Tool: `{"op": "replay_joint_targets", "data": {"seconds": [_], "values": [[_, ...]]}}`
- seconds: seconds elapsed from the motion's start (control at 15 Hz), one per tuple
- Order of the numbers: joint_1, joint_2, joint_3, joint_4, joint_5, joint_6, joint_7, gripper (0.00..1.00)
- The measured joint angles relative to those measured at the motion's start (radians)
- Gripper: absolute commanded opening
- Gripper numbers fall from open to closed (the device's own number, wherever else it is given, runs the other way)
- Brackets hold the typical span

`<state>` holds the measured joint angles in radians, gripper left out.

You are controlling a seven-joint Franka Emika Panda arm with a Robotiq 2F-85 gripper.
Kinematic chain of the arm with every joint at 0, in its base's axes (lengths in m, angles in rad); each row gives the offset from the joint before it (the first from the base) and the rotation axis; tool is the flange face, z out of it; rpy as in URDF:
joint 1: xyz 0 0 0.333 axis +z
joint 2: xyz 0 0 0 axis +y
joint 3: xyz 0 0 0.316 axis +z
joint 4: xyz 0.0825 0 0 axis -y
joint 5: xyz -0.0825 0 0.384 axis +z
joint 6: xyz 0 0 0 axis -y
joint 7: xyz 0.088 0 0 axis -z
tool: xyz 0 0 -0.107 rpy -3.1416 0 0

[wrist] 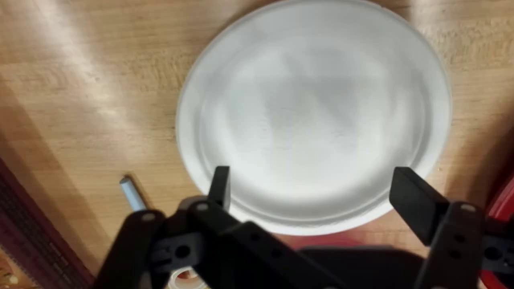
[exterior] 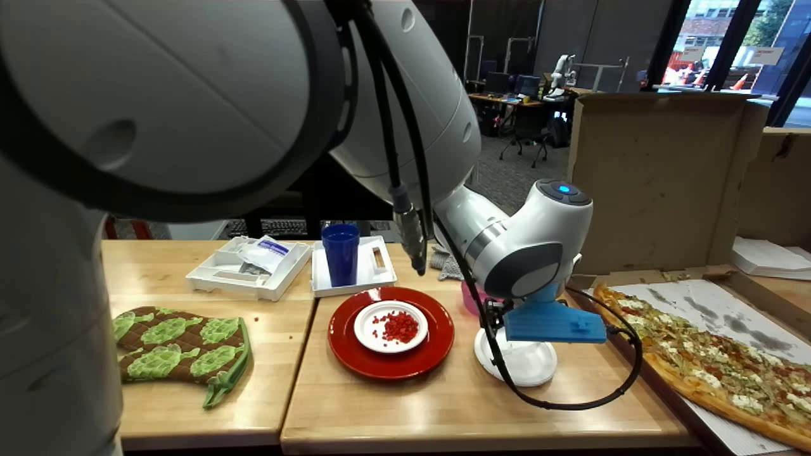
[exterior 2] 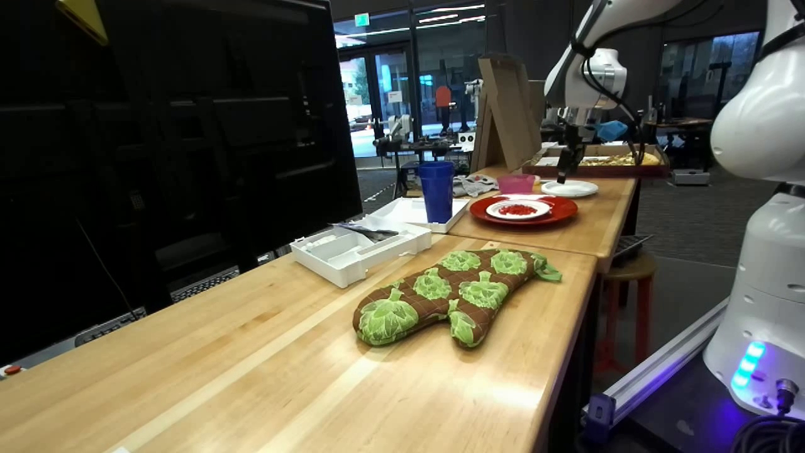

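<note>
– So, any legible writing?
– Bluish print on the white packet [exterior: 263, 254], too small to read.
– Obscured parts?
– Red plate [wrist: 504, 200] and pizza box [wrist: 36, 235] cut off in the wrist view.
– Gripper [wrist: 311, 178]?
– Jaws wide apart over the white plate [wrist: 313, 104]; contact unclear. Plate lies on the wooden table [wrist: 100, 152], between those two: round, smooth, rim raised, faintly shadowed

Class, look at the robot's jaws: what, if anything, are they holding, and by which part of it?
Nothing is held: the jaws stand wide open over the bare white plate, with no part of it gripped.
</note>
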<state>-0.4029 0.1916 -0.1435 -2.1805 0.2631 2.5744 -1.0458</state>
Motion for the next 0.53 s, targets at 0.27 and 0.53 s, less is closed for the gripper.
{"op": "replay_joint_targets", "data": {"seconds": [0.27, 0.53], "values": [[0.0, 0.0, -0.014, -0.041, 0.016, 0.096, 0.002, 0.73], [-0.001, 0.002, -0.029, -0.045, 0.026, 0.116, 0.016, 0.44]]}}
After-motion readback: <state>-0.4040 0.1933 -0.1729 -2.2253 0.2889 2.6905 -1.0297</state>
